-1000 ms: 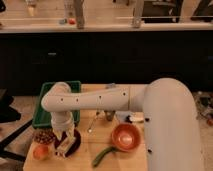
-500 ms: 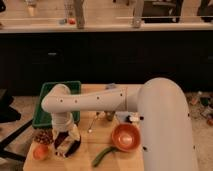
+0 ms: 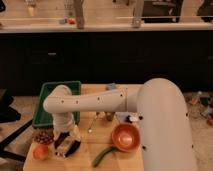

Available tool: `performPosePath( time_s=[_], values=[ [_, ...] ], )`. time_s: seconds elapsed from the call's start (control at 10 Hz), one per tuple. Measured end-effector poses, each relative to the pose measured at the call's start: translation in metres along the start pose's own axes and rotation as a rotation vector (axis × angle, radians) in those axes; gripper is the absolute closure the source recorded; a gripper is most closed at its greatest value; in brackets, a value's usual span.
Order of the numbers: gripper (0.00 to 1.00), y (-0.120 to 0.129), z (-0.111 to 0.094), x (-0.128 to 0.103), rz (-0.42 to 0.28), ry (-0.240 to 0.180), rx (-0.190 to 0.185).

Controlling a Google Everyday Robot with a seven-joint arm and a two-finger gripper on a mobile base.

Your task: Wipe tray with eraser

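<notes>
Camera view: gripper (image 3: 65,142) low at near left, over dark round bowl (image 3: 76,148); wide or narrow, cannot tell. Green tray (image 3: 46,102) just beyond, farther back at left. Eraser not made out with certainty. Orange bowl (image 3: 125,136) to right.

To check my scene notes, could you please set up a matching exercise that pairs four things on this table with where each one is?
Things:
1. large green rectangular plastic tray
2. round orange bowl
3. long green vegetable
4. robot's pincer

Places:
A. at the dark round dish, front left
B. back left corner of the table
C. front edge, near the middle
D. just behind the vegetable

Pairs: 1-B, 2-D, 3-C, 4-A.
</notes>
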Motion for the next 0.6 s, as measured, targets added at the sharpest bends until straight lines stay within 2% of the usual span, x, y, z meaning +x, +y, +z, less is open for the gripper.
performPosePath(
  time_s=[0.6],
  values=[
    [0.25,-0.0005,0.0103,-0.0031,0.003,-0.023,-0.002]
  ],
)
